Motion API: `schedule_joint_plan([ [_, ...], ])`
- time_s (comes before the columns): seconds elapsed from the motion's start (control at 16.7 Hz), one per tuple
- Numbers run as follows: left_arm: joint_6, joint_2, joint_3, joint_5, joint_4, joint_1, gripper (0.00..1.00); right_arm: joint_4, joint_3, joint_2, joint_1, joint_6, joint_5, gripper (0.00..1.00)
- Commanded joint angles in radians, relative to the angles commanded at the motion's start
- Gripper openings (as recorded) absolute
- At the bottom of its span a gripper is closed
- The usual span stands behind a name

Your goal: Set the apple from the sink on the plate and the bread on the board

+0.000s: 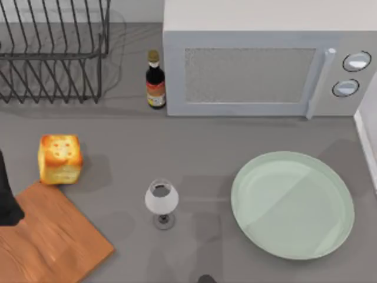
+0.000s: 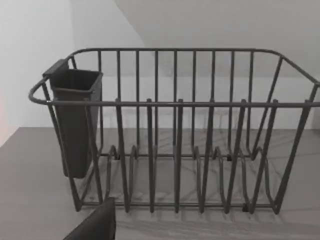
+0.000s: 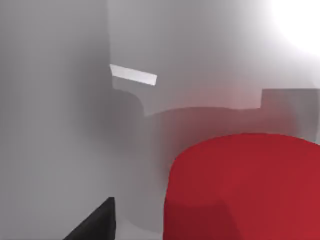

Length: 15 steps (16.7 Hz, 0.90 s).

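— So where's the apple [image 3: 245,187] right now?

— Close under the right arm's wrist camera, a big red lump against pale grey walls, which I take to be the inside of the sink. One dark fingertip [image 3: 95,222] pokes into that view beside it, apart from the fruit. Whether the right gripper's fingers are spread or pinched, I cannot tell.

— And the plate?

— The mint-green plate [image 1: 330,236] lies bare at the right of the table, in front of the microwave [image 1: 259,71]. So the apple step looks to be the one in hand, and not yet done.

— The bread?

— The bread [image 1: 59,159] stands on the grey table just beside the far corner of the board [image 1: 53,242], maybe touching its edge, not on it. The left arm [image 1: 7,197] sits at the table's left edge over the board; its wrist camera looks toward the wire dish rack [image 2: 175,150]. Its fingers I can't judge either.

— What does the next move call for?

— My guess: closing on the apple squarely, lifting it clear of the sink wall, then carrying it across to the plate. The wine glass [image 1: 161,200] and the sauce bottle [image 1: 155,82] stand away from that path, I'd say.
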Motion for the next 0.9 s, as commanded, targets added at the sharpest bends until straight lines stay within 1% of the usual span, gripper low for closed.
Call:
schedule_joint_plan([
  [0.12, 0.0, 0.0, 0.0, 0.0, 0.0, 0.0, 1.0, 0.089, -0.036, 0.055, -0.001, 0.001, 0.001, 1.0],
  [0.24, 0.0, 0.0, 0.0, 0.0, 0.0, 0.0, 1.0, 0.136, -0.06, 0.09, -0.001, 0.002, 0.001, 1.0],
  [0.48, 0.0, 0.0, 0.0, 0.0, 0.0, 0.0, 1.0, 0.143, -0.064, 0.096, -0.001, 0.002, 0.001, 1.0],
  [0.9, 0.0, 0.0, 0.0, 0.0, 0.0, 0.0, 1.0, 0.143, -0.064, 0.096, -0.001, 0.002, 0.001, 0.47],
])
